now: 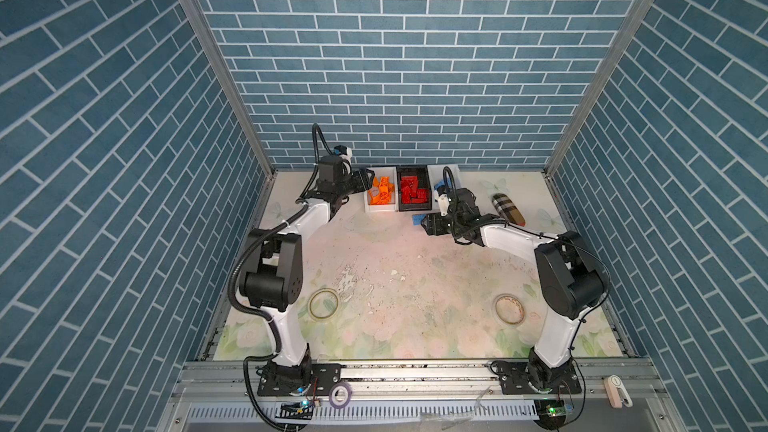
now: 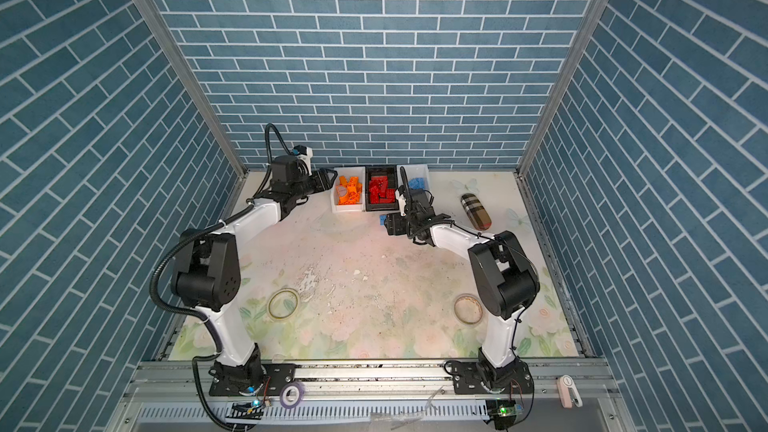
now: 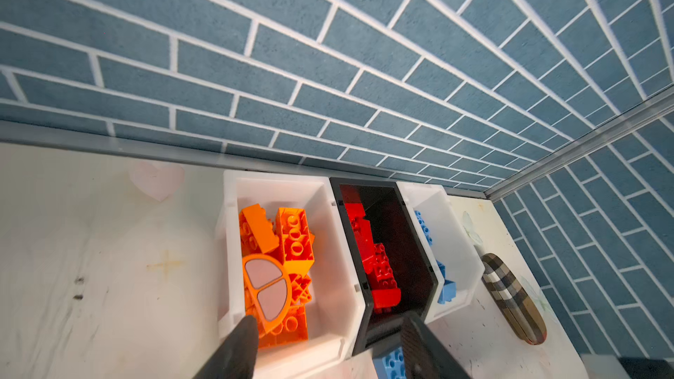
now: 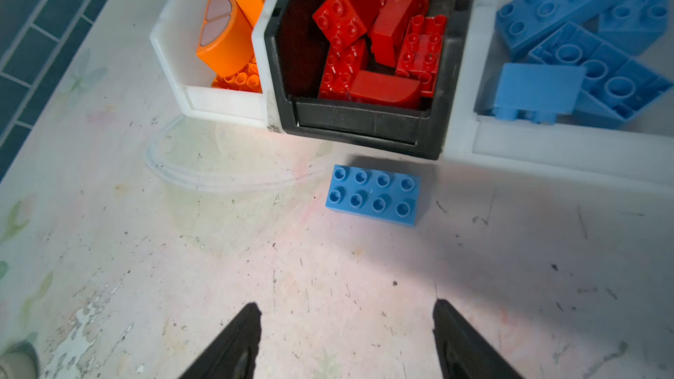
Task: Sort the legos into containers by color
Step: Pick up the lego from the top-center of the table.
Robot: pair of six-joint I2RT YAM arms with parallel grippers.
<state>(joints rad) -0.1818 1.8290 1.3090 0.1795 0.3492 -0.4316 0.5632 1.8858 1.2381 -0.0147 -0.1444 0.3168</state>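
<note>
Three containers stand in a row at the back. The left white bin (image 1: 379, 209) holds orange legos (image 3: 291, 238) and an orange arched window piece (image 3: 266, 291). The black bin (image 4: 357, 125) holds red legos (image 4: 383, 30), and the right white bin (image 4: 547, 147) holds light blue legos (image 4: 583, 49). One blue brick (image 4: 374, 195) lies studs up on the table, just in front of the black bin. My left gripper (image 3: 330, 319) hangs open over the front of the orange bin, holding nothing. My right gripper (image 4: 347, 304) is open and empty, a short way before the blue brick.
A tan plaid case (image 1: 508, 209) lies right of the bins. Two clear tape rolls (image 1: 324, 303) (image 1: 509, 309) rest near the arms' bases. A purple tape roll (image 1: 340, 393) sits on the front rail. The back wall rises directly behind the bins.
</note>
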